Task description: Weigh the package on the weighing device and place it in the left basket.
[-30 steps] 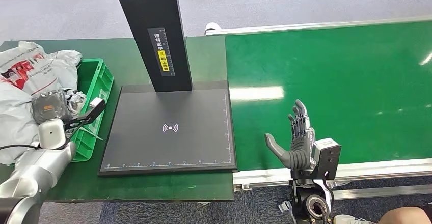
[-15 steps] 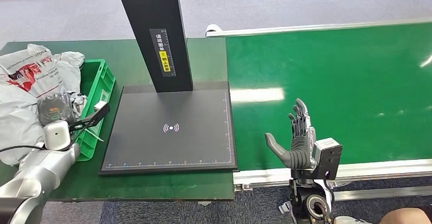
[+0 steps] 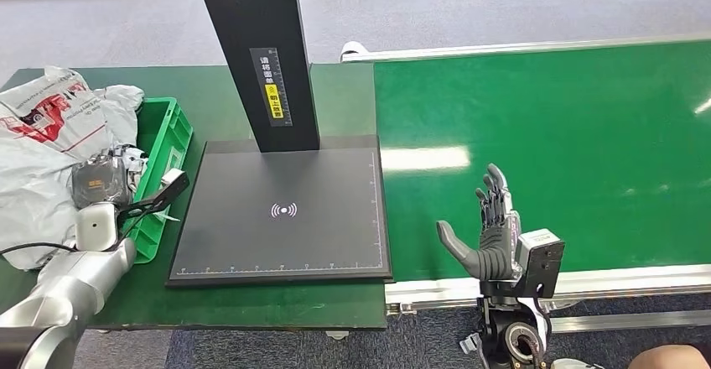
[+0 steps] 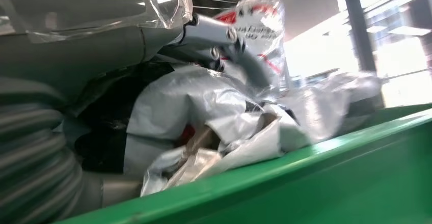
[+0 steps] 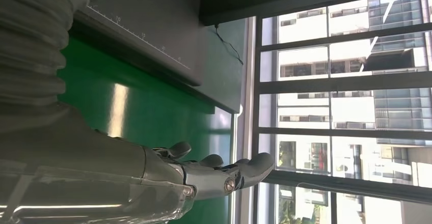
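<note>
At frame left the left robot hand (image 3: 138, 186) reaches into the green basket (image 3: 172, 138) among grey packages (image 4: 193, 107), grip unclear; right robot hand (image 3: 490, 226) waits wide, empty

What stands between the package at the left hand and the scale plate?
Only the green basket's near wall, which the package at the left hand must be lifted over. The scale plate beyond it is bare, and the right hand hovers apart over the conveyor.
</note>
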